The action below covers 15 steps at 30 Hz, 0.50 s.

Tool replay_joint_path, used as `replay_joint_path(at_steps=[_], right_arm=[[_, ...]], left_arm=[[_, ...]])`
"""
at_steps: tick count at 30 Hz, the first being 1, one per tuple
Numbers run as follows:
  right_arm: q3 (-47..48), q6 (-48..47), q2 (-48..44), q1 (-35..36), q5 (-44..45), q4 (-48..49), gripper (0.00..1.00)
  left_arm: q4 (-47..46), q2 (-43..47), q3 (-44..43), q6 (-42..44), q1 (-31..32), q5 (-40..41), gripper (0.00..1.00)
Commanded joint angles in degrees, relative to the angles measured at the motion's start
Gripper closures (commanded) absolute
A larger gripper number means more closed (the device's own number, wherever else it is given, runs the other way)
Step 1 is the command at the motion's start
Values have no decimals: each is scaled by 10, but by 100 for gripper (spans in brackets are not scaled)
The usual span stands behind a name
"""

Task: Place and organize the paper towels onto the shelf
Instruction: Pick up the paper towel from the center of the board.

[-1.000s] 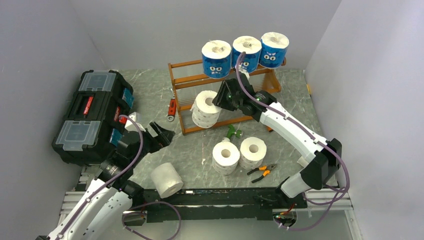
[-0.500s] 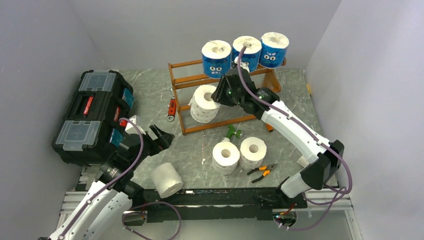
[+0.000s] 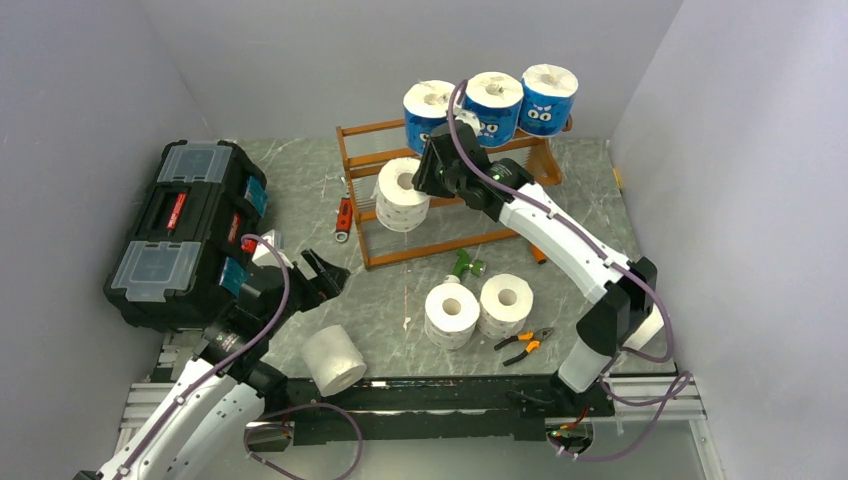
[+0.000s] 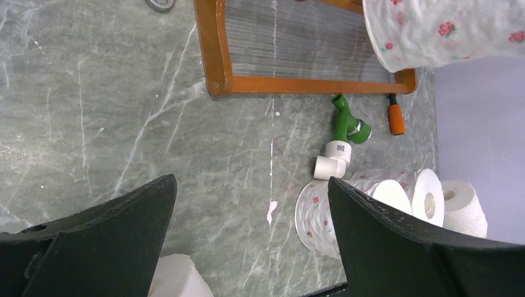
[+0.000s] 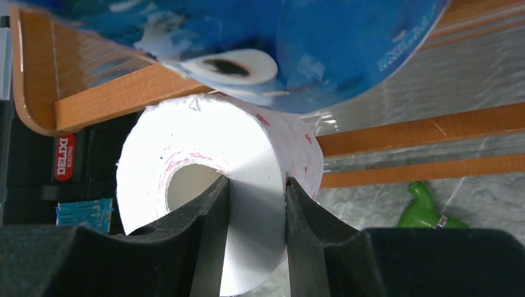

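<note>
**Top view.** The right arm reaches far forward over the shelf (image 3: pixel 352 170). The right gripper (image 3: pixel 428 178) is clamped on a white paper towel roll (image 3: pixel 400 195), held at the shelf's left half below three blue-wrapped rolls (image 3: pixel 493 105). The left arm is bent low, left of the shelf.

**Left wrist view.** The left gripper (image 4: pixel 251 204) gapes wide and holds nothing, in front of the shelf.

**Right wrist view.** The fingers (image 5: pixel 210 235) pinch the roll's wall beside its core. The red label (image 5: pixel 64 158) beyond the shelf reads "DELIXI".

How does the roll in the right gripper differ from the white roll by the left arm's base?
The held roll is pinched through its core by the right gripper, at the shelf; the near roll sits loose on the table. The held roll shows red flower print; the near roll looks plain. Both are white.
</note>
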<state>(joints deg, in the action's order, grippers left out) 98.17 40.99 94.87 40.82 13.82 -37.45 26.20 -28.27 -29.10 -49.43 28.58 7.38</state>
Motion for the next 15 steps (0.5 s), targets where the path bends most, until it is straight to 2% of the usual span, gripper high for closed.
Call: replay_joint_path(at_steps=[1, 8, 15], right_arm=[[50, -9, 17, -1, 15, 18, 79], [74, -7, 45, -1, 17, 9, 78], [91, 0, 65, -3, 17, 7, 77]], left_arm=[[-7, 6, -2, -2, 1, 2, 1], [-24, -7, -6, 0, 0, -4, 1], [-49, -54, -48, 16, 0, -14, 2]])
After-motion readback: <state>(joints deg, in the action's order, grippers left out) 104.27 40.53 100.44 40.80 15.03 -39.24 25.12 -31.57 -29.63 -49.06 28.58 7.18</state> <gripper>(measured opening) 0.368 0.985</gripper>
